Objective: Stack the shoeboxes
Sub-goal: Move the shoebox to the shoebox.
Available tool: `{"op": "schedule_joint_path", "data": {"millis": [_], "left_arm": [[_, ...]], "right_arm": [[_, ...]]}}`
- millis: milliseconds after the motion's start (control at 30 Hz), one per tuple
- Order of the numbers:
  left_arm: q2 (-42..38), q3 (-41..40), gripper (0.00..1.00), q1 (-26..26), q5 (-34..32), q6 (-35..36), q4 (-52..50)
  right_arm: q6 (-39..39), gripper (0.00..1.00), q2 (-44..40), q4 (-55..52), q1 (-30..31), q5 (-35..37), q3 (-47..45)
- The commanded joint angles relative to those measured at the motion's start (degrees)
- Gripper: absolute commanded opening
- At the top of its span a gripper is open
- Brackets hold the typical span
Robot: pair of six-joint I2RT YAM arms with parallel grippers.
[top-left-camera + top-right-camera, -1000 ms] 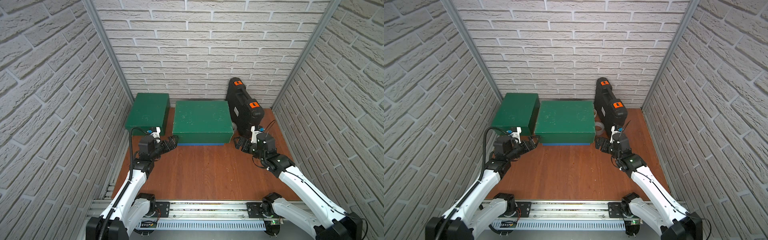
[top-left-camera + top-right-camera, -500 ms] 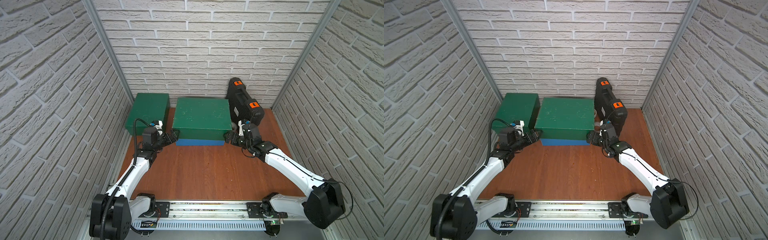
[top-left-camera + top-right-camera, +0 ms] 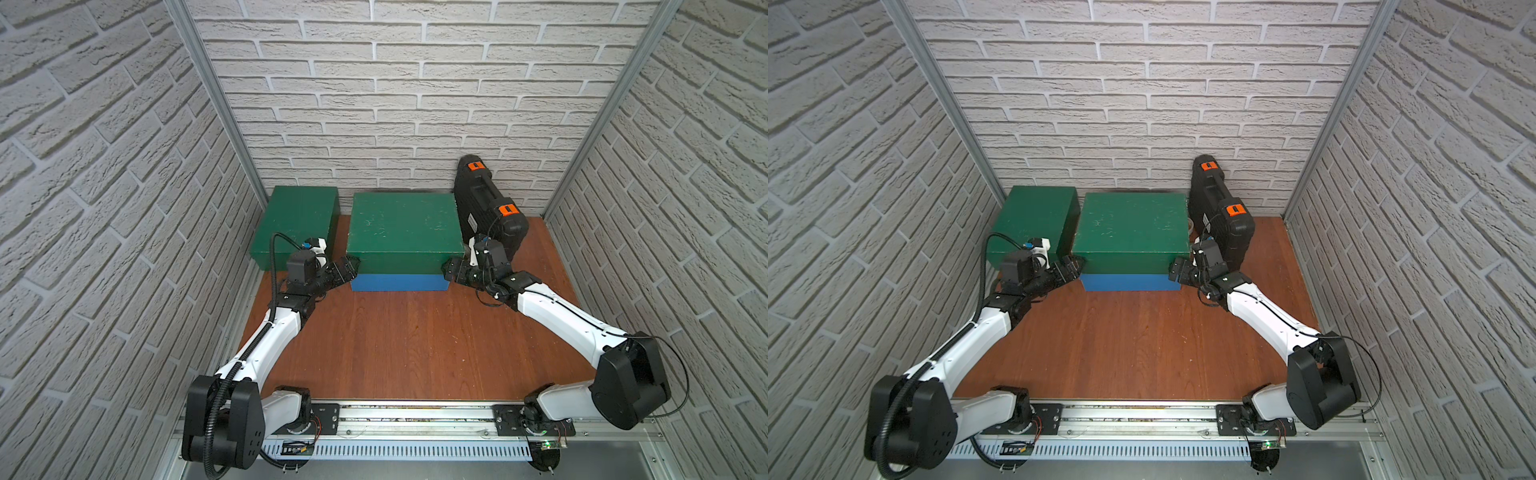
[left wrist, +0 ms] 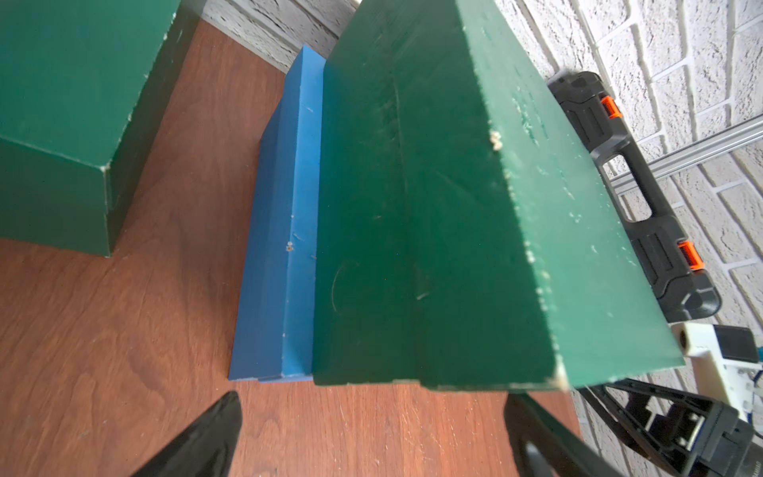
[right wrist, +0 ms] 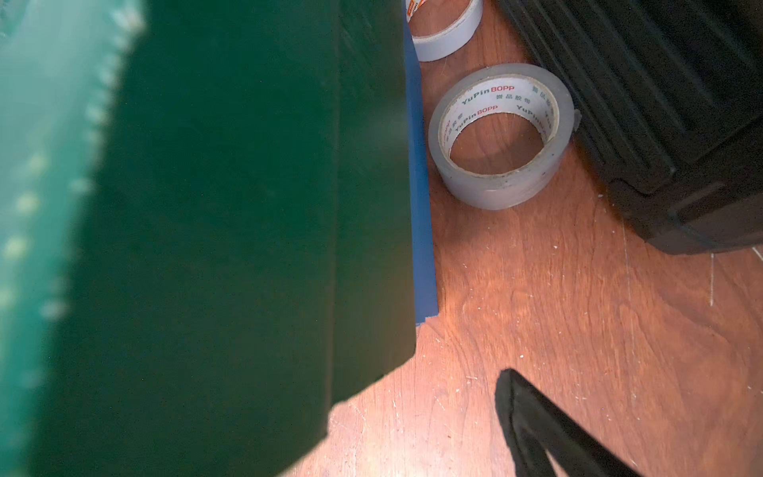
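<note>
- My left claw (image 3: 348, 266), spread wide, is at the near left corner of the upper green shoebox (image 3: 405, 224).
- My right claw (image 3: 451, 270), also spread, is at its near right corner.
- That box sits on the blue shoebox (image 3: 399, 283); the other green shoebox (image 3: 297, 222) stands beside them.

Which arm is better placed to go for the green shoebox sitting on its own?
Left, probably: the left pincer, open, sits beside the lone green shoebox; the right pincer is beyond the stack.

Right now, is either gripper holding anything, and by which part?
Nothing is gripped. The left gripper and right gripper stand open at the near corners of the top green shoebox; contact cannot be told.
</note>
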Motion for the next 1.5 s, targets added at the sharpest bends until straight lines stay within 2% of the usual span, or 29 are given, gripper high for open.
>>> {"op": "schedule_joint_path", "data": {"millis": [0, 333, 567, 700, 900, 1067, 1167, 1300, 1467], "left_arm": [[1.53, 2.23, 0.98, 0.37, -1.18, 1.24, 0.66], [2.99, 2.75, 0.98, 0.89, 0.31, 0.72, 0.71], [-4.78, 0.09, 0.98, 1.00, 1.91, 0.72, 2.08], [-9.96, -0.56, 0.98, 1.42, 0.97, 0.24, 2.84], [-9.95, 2.56, 0.98, 2.87, 0.28, 0.18, 4.07], [-3.60, 7.71, 0.98, 5.57, 3.66, -1.34, 5.92], [0.02, 9.74, 0.98, 6.66, 6.38, -2.67, 8.75], [4.70, 12.38, 0.98, 6.87, 7.91, -3.69, 11.30], [12.22, 15.36, 0.98, 6.80, 13.04, -6.75, 16.67]], "right_arm": [[0.02, 0.98, 0.20, 1.77, 0.19, 0.38, 1.63], [0.09, 0.99, -1.18, 1.26, 0.28, 0.48, 1.34], [0.09, 0.98, -9.19, -0.35, 0.11, 1.69, -0.69], [0.08, 0.98, -10.39, -2.22, -1.21, 0.30, 2.44], [0.30, 0.98, -0.77, -3.74, -3.79, -4.14, 15.19], [2.29, 0.98, 10.07, -3.43, -6.06, -10.82, 25.51], [2.83, 0.98, 15.05, -3.30, -6.62, -11.74, 29.78], [3.32, 0.98, 21.52, -5.29, -7.70, -13.07, 35.45], [3.37, 0.99, 27.07, -3.51, -8.86, -18.16, 39.77]]}}
